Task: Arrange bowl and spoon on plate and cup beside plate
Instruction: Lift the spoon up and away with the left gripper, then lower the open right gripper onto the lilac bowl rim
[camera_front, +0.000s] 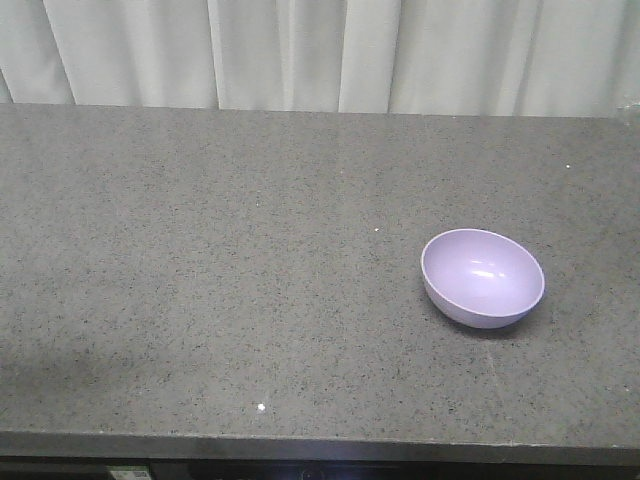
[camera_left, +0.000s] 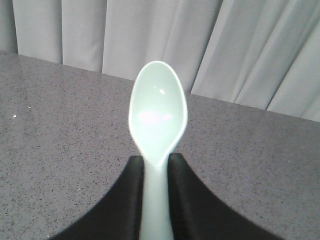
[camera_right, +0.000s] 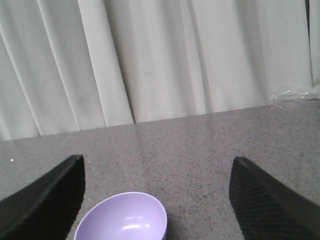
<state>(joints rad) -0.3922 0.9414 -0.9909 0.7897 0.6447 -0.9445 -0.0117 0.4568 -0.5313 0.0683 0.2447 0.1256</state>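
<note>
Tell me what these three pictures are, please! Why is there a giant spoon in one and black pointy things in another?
These come from a robot with two arms, and each picture is from a different camera. The first camera looks out over a dark speckled table with a curtain behind it. Only one thing lies on it there: a purple bowl, and it looks empty.

The second camera sits on the robot's left wrist. The black shapes are the fingers of its left gripper, like a pinching hand. They are squeezing the handle of a pale green spoon. It looks giant only because the camera is so close.

The third camera sits on the right wrist. The right gripper has its fingers spread wide apart, holding nothing, with the same bowl just below.
</note>
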